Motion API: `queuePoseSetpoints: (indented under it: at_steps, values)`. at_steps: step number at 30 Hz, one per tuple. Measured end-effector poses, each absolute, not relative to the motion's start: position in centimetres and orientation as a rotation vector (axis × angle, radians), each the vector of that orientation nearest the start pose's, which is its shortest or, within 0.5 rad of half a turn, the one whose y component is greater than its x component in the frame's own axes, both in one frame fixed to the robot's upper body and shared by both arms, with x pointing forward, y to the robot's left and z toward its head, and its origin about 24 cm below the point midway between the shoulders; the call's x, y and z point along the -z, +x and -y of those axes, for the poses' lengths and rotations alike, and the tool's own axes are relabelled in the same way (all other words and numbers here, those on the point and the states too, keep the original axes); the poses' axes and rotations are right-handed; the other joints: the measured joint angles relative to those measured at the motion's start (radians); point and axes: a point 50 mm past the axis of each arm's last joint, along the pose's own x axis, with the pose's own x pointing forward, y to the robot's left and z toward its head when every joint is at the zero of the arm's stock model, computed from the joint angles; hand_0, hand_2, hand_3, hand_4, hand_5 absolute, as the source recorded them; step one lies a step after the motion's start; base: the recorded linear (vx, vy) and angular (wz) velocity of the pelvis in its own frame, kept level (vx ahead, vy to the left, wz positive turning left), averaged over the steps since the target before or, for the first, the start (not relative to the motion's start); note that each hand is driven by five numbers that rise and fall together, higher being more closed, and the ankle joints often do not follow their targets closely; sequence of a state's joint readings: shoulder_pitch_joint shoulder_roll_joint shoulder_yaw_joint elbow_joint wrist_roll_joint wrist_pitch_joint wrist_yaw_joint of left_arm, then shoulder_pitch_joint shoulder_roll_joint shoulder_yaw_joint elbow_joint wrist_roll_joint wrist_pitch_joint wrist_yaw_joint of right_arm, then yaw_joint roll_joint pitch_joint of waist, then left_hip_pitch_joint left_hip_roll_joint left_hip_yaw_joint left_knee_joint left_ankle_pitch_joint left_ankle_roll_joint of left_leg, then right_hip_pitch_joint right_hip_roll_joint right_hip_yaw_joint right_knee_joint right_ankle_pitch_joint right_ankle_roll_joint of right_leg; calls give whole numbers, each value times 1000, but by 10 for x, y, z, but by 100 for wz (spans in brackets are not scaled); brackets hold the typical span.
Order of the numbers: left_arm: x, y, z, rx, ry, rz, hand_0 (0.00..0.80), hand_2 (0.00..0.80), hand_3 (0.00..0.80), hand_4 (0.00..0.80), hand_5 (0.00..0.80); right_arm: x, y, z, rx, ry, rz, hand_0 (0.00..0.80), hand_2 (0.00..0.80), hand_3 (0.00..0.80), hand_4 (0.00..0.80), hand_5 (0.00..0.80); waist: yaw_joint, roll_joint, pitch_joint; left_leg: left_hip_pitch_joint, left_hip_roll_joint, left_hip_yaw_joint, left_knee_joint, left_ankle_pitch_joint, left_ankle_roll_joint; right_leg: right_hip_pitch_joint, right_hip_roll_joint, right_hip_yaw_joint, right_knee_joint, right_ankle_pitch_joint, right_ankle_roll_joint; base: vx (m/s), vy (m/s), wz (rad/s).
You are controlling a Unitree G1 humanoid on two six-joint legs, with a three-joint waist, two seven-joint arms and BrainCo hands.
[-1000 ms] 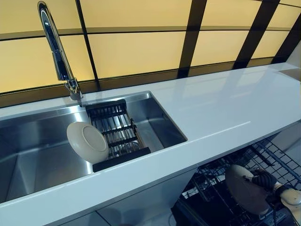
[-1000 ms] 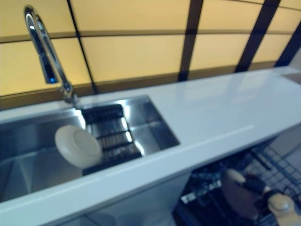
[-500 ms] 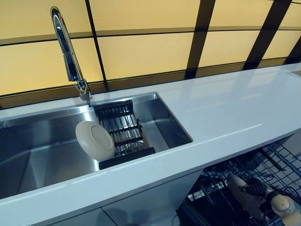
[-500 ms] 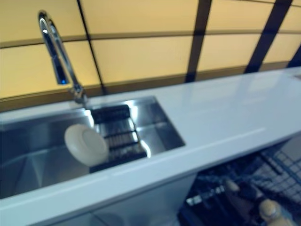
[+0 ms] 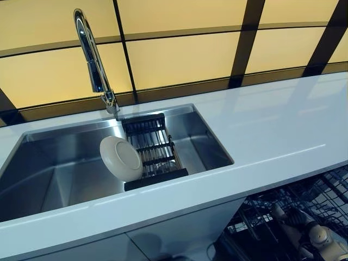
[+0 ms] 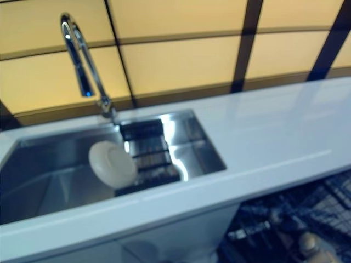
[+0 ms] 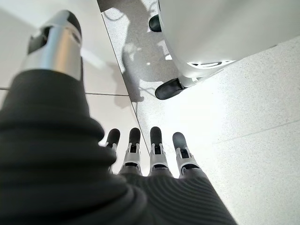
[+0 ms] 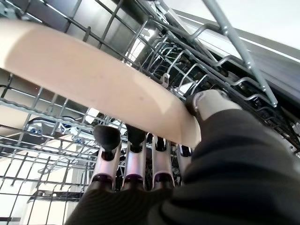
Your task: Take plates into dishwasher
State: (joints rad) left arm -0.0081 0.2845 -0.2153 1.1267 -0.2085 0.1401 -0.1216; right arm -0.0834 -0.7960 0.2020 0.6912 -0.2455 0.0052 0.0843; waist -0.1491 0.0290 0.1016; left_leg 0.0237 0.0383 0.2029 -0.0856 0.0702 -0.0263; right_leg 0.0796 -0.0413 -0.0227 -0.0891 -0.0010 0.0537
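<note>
The right robot hand [image 8: 140,168] is down inside the dishwasher rack [image 8: 56,136], below the white counter [image 5: 261,136] edge, its fingers [image 8: 108,140] under a beige plate [image 8: 93,79] and its thumb against the plate's edge — the plate pinched between them among the wire tines. A second plate [image 5: 120,158] (cream, tilted) leans against the dark drying rack [image 5: 155,155] in the steel sink [image 5: 49,174], near the tall faucet [image 5: 95,65]. The left robot hand [image 7: 150,154] hangs over pale floor — fingers straight, holding nothing.
</note>
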Motion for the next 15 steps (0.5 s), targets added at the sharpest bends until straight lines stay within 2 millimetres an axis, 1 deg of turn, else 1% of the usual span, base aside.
queuePoseSetpoints:
  at_steps: [7, 8, 9, 15]
  values:
    - [157, 101, -233, 11, 110, -1266, 0, 0, 0, 0, 0, 11, 219, 358, -26, -1045, -714, 800, 800, 800, 800, 800, 0, 10, 4, -1, -1, -3, 0, 1, 0, 0, -1, -2, 0, 0, 0, 0, 0, 0]
    - [157, 101, -233, 12, 110, -1266, 0, 0, 0, 0, 0, 11, 219, 359, -24, -1045, -715, 762, 762, 762, 762, 762, 0, 11, 4, -1, -1, -3, 0, 1, 0, 0, -1, -3, 0, 0, 0, 0, 0, 0]
    - [157, 102, -233, 13, 111, -1265, 0, 0, 0, 0, 0, 11, 219, 360, -18, -1046, -717, 0, 0, 0, 0, 0, 0, 12, 5, -1, -1, -3, 0, 1, 0, 0, -1, -3, 0, 0, 0, 0, 0, 0]
    - [156, 104, -232, 27, 118, -1259, 0, 0, 0, 0, 0, 12, 218, 362, -4, -1048, -725, 0, 0, 0, 0, 0, 0, 28, 14, -9, -1, -6, 0, 1, 0, -6, -1, -5, 0, 0, 0, 0, 0, 0]
